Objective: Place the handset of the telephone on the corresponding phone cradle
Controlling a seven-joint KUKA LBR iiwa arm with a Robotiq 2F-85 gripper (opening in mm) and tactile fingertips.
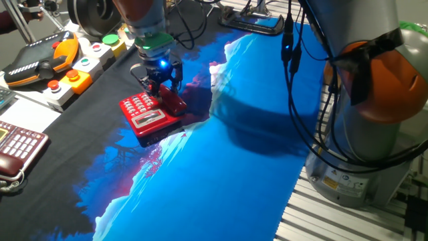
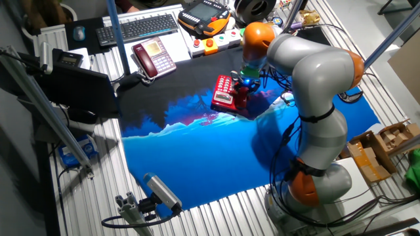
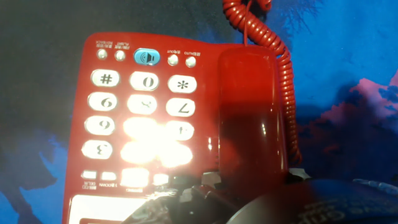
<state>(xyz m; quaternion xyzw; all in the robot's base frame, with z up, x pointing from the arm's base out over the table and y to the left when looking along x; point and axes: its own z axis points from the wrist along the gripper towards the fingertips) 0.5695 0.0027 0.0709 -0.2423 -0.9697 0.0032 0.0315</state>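
Note:
The bright red telephone (image 1: 144,114) (image 2: 225,92) (image 3: 137,124) lies on the dark end of the cloth, its white keypad facing up. The red handset (image 1: 172,100) (image 3: 252,118) lies lengthwise over the phone cradle on one side of the base, so the cradle itself is hidden. Its coiled cord (image 3: 273,50) runs off past the phone's end. My gripper (image 1: 163,86) (image 2: 244,88) is low over the handset's end, with a finger close against each side of it. In the hand view only dark blurred parts show at the bottom edge.
A dark maroon phone (image 1: 17,144) (image 2: 153,56) sits on paper at the table's side. A button box (image 1: 80,67) and an orange teach pendant (image 1: 40,57) lie behind the cloth. The blue printed cloth (image 1: 227,167) covers the middle. The arm's base (image 1: 374,134) stands at the table's edge.

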